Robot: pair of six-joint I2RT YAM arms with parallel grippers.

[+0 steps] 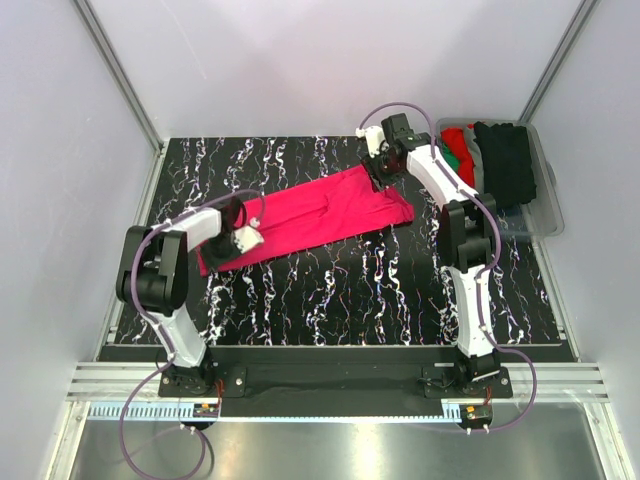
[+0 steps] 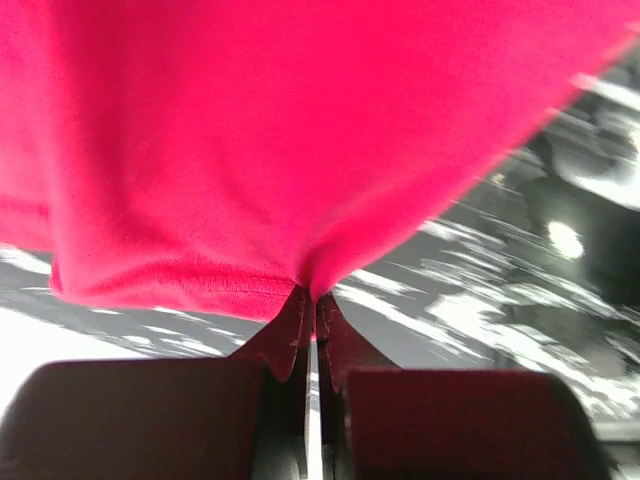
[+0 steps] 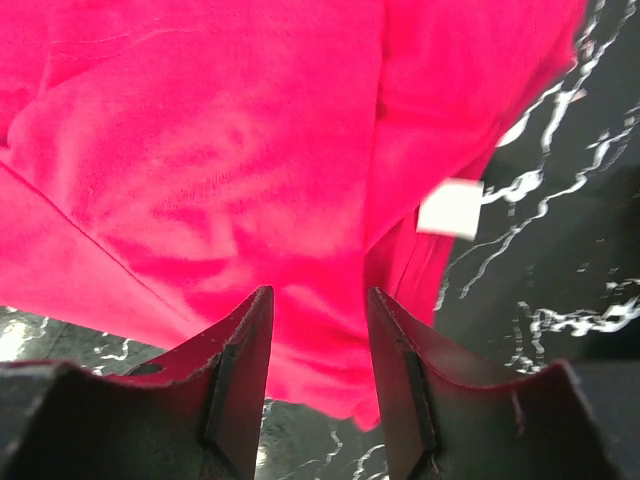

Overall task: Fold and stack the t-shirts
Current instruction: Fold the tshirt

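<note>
On the black marbled table (image 1: 350, 300) the pinkish-red t-shirt (image 1: 320, 215) lies stretched slantwise between the arms, with a clear bin (image 1: 548, 218) of other t-shirts (image 1: 505, 160) at the far right, the left gripper (image 2: 310, 295) pinched tight on its hem and the right gripper (image 3: 318, 300) spread apart, gripping nothing, over its far end beside the small white label (image 3: 450, 208).

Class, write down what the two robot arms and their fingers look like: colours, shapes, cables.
Both the left arm and right arm have white links between chunky black joints. A thin purple cable loops alongside each. The left gripper and right gripper carry dark wedge-shaped fingers tapering to narrow tips.
</note>
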